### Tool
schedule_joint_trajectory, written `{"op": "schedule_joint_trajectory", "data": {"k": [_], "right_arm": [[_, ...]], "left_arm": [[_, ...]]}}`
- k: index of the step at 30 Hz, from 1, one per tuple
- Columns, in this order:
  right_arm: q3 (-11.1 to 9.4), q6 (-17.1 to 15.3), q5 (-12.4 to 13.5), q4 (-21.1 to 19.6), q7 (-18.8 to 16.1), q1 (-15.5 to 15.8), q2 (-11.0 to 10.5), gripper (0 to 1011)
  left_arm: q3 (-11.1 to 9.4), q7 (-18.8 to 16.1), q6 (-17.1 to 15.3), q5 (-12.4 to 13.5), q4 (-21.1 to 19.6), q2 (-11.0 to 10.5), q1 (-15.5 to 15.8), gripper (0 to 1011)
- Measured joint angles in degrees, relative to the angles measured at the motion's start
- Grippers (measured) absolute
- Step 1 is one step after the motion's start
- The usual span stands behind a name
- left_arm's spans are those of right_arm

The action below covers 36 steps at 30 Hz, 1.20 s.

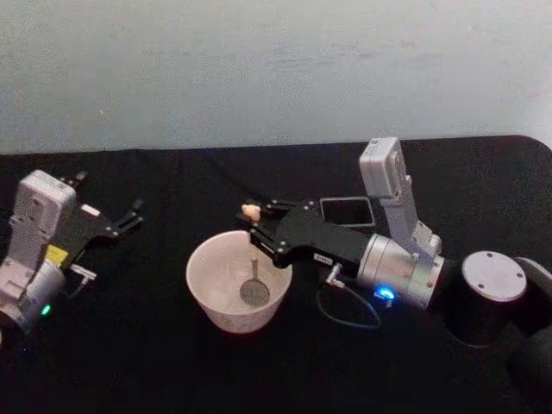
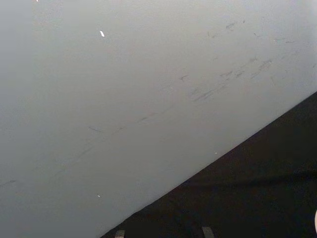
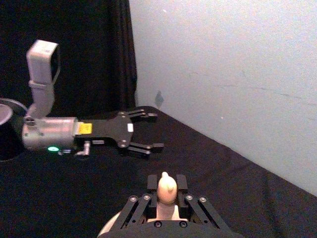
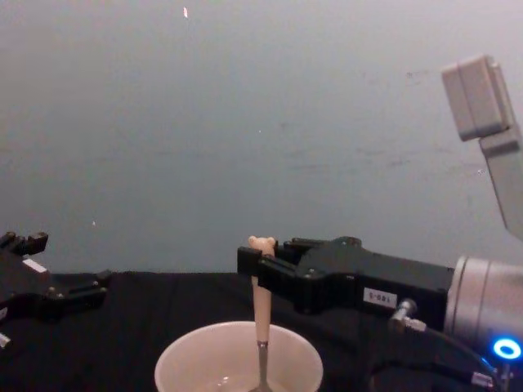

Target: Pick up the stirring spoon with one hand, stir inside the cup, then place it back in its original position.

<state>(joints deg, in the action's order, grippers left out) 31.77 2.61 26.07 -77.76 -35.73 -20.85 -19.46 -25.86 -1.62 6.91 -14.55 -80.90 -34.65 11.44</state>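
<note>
The cream-white cup (image 1: 213, 274) stands on the black table, also seen low in the chest view as the cup (image 4: 188, 359). My right gripper (image 1: 255, 219) is shut on the stirring spoon's beige handle (image 4: 261, 306), holding it upright over the cup. The spoon's small bowl (image 1: 254, 292) hangs inside the cup on its thin metal stem. In the right wrist view the tiny bear head (image 3: 166, 185) pokes up between the black fingers (image 3: 151, 187). My left gripper (image 1: 131, 214) rests open at the table's left, far from the cup, and appears as the left gripper (image 3: 146, 130) across the table.
A dark grey square holder (image 1: 347, 212) stands just behind my right arm. A grey cable (image 1: 345, 317) loops beside the right wrist. A pale wall runs along the table's far edge. Bare black cloth lies between the cup and my left arm.
</note>
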Motion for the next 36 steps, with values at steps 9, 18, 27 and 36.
{"op": "schedule_joint_trajectory", "data": {"k": [9,18,27,36], "right_arm": [[0.45,-0.16,1.32,-2.16,-0.14,0.8,-0.49,224],[-0.16,-0.16,2.3,-1.94,1.97,0.4,0.56,224],[-2.44,-0.81,3.88,-2.37,4.54,0.5,0.72,225],[-5.92,-1.47,6.65,-4.57,7.03,1.1,0.46,224]], "left_arm": [[0.0,0.0,0.0,0.0,0.0,0.0,0.0,1001],[0.0,0.0,0.0,0.0,0.0,0.0,0.0,1001],[0.0,0.0,0.0,0.0,0.0,0.0,0.0,1001],[0.0,0.0,0.0,0.0,0.0,0.0,-0.01,1002]]}}
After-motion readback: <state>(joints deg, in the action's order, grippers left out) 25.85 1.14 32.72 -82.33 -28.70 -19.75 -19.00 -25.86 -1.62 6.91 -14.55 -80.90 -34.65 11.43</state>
